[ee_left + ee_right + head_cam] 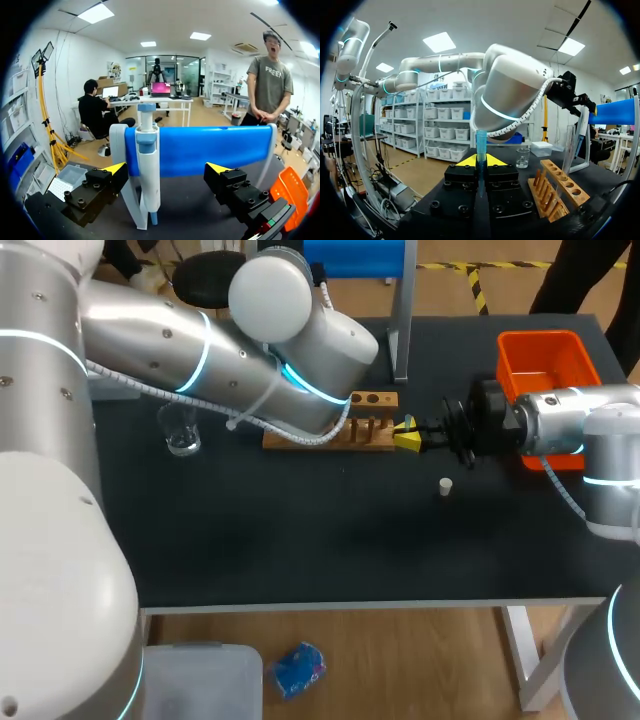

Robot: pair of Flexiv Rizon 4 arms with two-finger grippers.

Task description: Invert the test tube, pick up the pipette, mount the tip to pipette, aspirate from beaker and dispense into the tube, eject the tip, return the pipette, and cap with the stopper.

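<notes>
While the beaker (180,430) stands at the left of the table (300,540), the left gripper (167,168) is spread open around the pipette (148,160), which hangs untouched on its blue stand (210,150). Recommendation: centre on the pipette body, then close squarely. The right gripper (481,161) is clamped on the test tube (481,141), beside the rack (555,192).

Orange bin (540,338), blue-and-white pipette (148,165)

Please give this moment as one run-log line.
left tool: open, pipette just ahead | right tool: shut on test tube, beside rack | stopper: on table
</notes>
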